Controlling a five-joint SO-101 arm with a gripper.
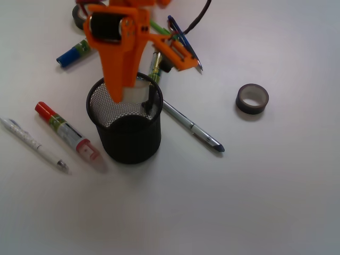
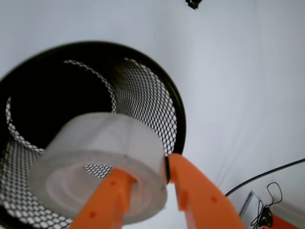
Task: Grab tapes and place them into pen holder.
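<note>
The orange gripper is clamped on the translucent whitish tape roll — one finger runs up through the roll's hollow centre, the other finger presses on its outer wall, so the jaws stand only a tape-wall's thickness apart. In the wrist view the roll hangs tilted directly over the open mouth of the pen holder, with the black mesh wall and dark interior visible behind and below it.

From the front view, the gripper points down into the pen holder, its tip at the rim on the cup's 11 o'clock side; a pale patch of the roll shows just beside it at the rim, around 12 o'clock.

The roll is cloudy white with a paler, flatter inner ring. A dark grey-brown tape roll with a pale core lies flat on the white table, well apart from the cup at its 3 o'clock. Another dark roll is partly hidden behind the arm, at the cup's 11 o'clock — near a blue marker. A red-capped marker and a white pen lie at 9 o'clock, a silver pen at 3 o'clock, touching or just beside the cup's base.
</note>
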